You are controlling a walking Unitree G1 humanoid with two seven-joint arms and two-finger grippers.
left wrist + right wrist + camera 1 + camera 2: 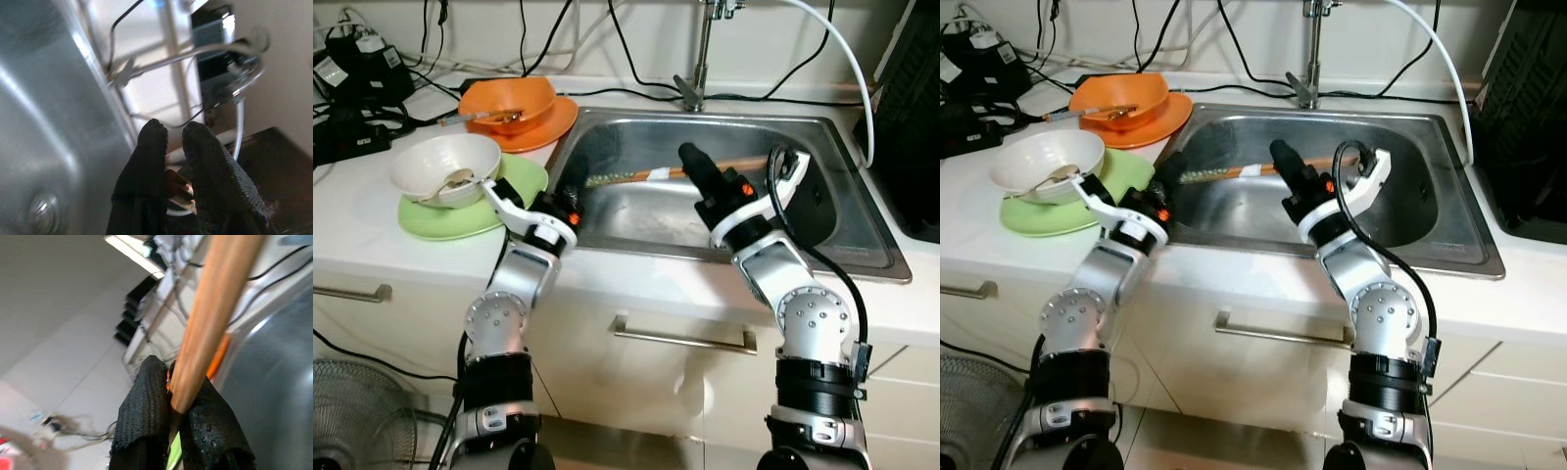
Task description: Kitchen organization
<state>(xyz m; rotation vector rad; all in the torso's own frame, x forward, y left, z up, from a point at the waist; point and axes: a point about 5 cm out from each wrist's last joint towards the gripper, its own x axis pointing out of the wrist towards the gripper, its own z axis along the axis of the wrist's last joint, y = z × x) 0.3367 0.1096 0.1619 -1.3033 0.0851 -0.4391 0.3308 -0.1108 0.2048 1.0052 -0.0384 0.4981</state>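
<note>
Pinching a long wooden utensil [210, 318] between my right gripper's [693, 162] black fingers [146, 401], I hold it over the steel sink [862, 230], its shaft crossing the basin from my fingertips out to either side, with what looks like a greenish brush-like end lying toward the basin's left wall; I cannot tell exactly what kind of tool it is. My left gripper [171, 134] sits at the sink's left rim, fingers pressed close together on something small and brownish that I cannot identify. Just beyond that arm, on the white counter [352, 225], a white bowl [445, 166] with a spoon in it rests on a green plate [450, 217]. Farther back, an orange bowl [509, 100] holding a utensil sits on an orange plate [543, 125], and black cables [352, 108] tangle by the wall. At the back of the sink stands the faucet [693, 78]. My grip on the shaft looks narrow and near one point, so I judge the long handle could pivot or slip if I swing it quickly. Its far end could also knock the basin wall or the stacked dishes beside my left arm.
</note>
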